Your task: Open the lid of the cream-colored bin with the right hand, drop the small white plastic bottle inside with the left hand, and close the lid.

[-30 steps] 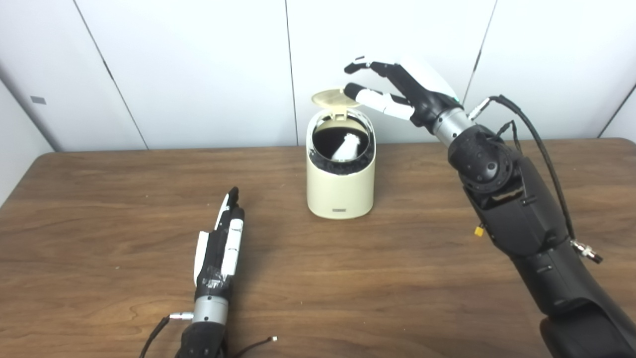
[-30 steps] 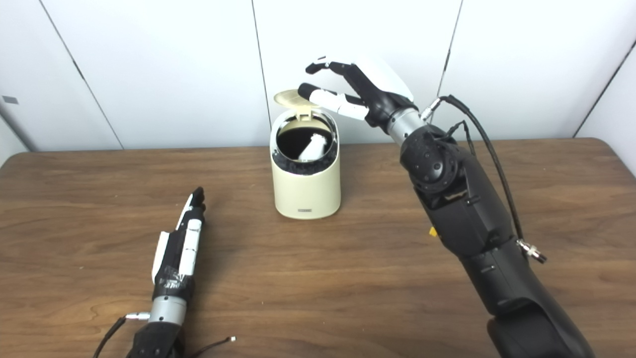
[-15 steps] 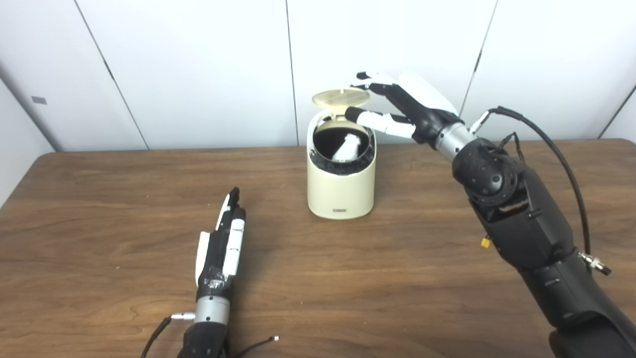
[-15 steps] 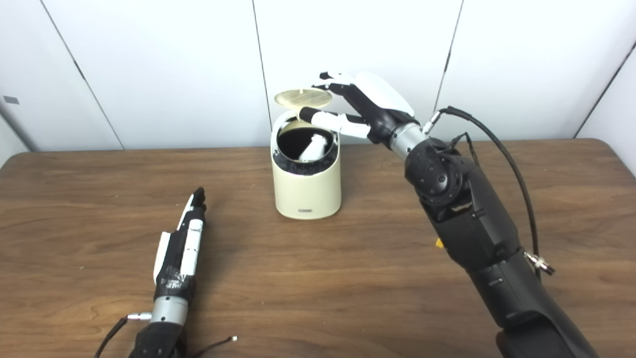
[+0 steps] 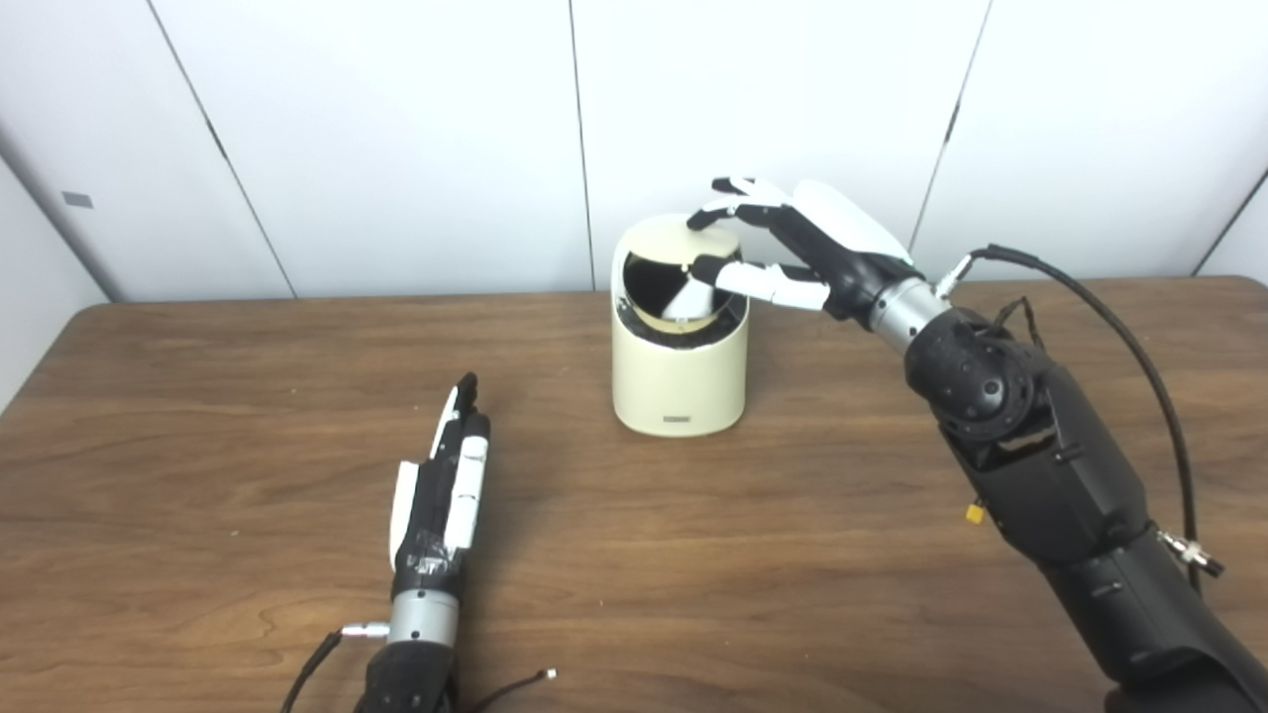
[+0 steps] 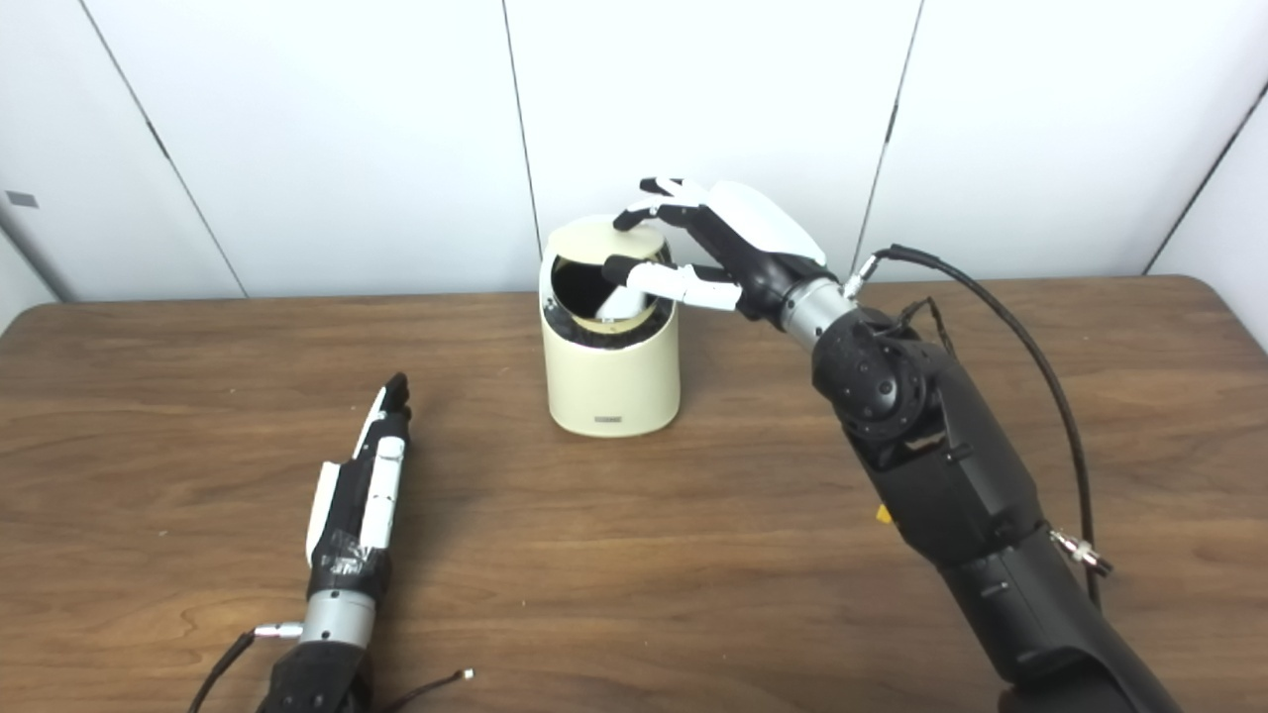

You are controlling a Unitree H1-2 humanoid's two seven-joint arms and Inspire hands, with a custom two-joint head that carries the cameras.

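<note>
The cream-colored bin (image 5: 679,381) stands at the table's back middle. Its round lid (image 5: 662,238) is tilted partway down over the mouth, hinged at the back. Through the dark gap under the lid's front edge, part of the small white bottle (image 5: 684,303) shows inside the bin. My right hand (image 5: 783,243) reaches in from the right, its fingertips (image 5: 705,216) resting on top of the lid and the thumb stretched across the opening below. My left hand (image 5: 443,485) is held upright and open above the table, well in front and left of the bin, holding nothing.
The brown wooden table (image 5: 792,594) spreads around the bin. White wall panels (image 5: 396,129) stand close behind it. A black cable (image 5: 1100,307) loops off my right forearm, and thin wires trail from my left wrist near the front edge.
My right hand has come down and pushed the lid from upright to partway over the bin's mouth. The left hand and the bin have stayed still.
</note>
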